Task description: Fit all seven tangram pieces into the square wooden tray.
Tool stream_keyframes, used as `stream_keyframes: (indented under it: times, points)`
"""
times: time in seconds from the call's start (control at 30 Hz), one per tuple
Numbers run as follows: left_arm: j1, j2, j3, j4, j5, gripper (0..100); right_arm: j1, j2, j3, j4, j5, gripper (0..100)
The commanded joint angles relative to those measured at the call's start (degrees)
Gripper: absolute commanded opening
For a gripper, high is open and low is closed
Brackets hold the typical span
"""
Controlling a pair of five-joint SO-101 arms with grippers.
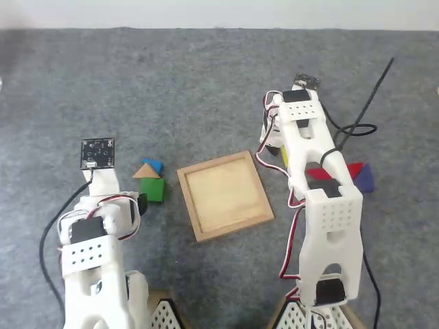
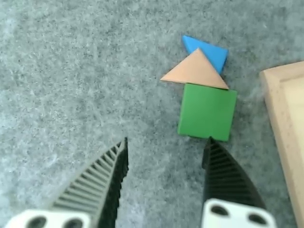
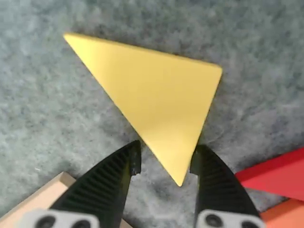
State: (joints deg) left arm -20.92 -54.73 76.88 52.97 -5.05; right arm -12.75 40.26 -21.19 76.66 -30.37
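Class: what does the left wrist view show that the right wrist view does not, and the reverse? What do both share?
Left wrist, not right: a green square, a tan triangle touching it and a blue triangle, ahead of the open left gripper. Right wrist, not left: a yellow triangle, one corner between the jaws of the part-shut right gripper, plus a red piece and an orange piece. Both: the grey mat and a stretch of the wooden tray.

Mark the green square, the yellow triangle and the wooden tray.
green square (image 2: 207, 111), left wrist view, middle of its top face.
yellow triangle (image 3: 156, 102), right wrist view, middle of its top face.
wooden tray (image 1: 236, 226), high view, its near rim.
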Motion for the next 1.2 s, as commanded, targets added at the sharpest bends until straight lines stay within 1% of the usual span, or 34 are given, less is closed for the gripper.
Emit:
stream_keyframes:
  times: [0.0, 0.1, 0.13, 0.2, 0.23, 0.3, 0.37, 0.47, 0.57, 0.63, 0.77, 0.93, 1.17]
  points:
    - [0.00, -1.58, -0.22, -1.32, -0.79, 25, 2.42, -4.79, -6.24, 5.76, 10.29, 15.5]
    - [0.00, -1.58, -0.22, -1.32, -0.79, 25, 5.41, -7.52, -11.96, 8.92, 27.60, 15.5]
    - [0.00, -1.58, -0.22, -1.32, -0.79, 25, 5.58, -7.69, -13.01, 9.36, 29.89, 15.5]
    - [0.00, -1.58, -0.22, -1.32, -0.79, 25, 4.79, -7.60, -14.42, 10.77, 30.68, 16.3]
    - [0.00, -1.58, -0.22, -1.32, -0.79, 25, 3.38, -7.25, -14.51, 10.86, 31.91, 18.6]
    - [0.00, -1.58, -0.22, -1.32, -0.79, 25, 0.75, -5.58, -14.51, 11.21, 36.92, 25.9]
    - [0.00, -1.49, -0.22, -1.32, -0.79, 25, -0.31, -3.74, -14.51, 11.21, 40.00, 32.5]
    - [0.00, -1.49, -0.13, -1.67, -0.79, 25, 0.57, -1.54, -14.77, 9.01, 42.99, 35.8]
    - [0.00, -1.58, 0.57, -2.20, -0.79, 25, 1.27, -0.40, -14.86, 5.85, 42.46, 35.8]
    - [0.00, -1.58, 0.48, -2.20, -0.79, 25, 1.01, 0.13, -14.86, 5.58, 42.90, 35.8]
    - [0.00, -1.58, 0.57, -2.20, -2.55, 25, 1.10, 0.48, -14.86, 7.78, 49.85, 35.8]
    - [0.00, -1.58, 0.66, -2.20, -2.64, 25, 1.27, 3.65, -14.95, 5.14, 52.92, 35.9]
    - [0.00, -1.58, 0.66, -2.20, -2.64, 25, 2.24, 8.04, -14.95, -0.48, 52.75, 35.9]
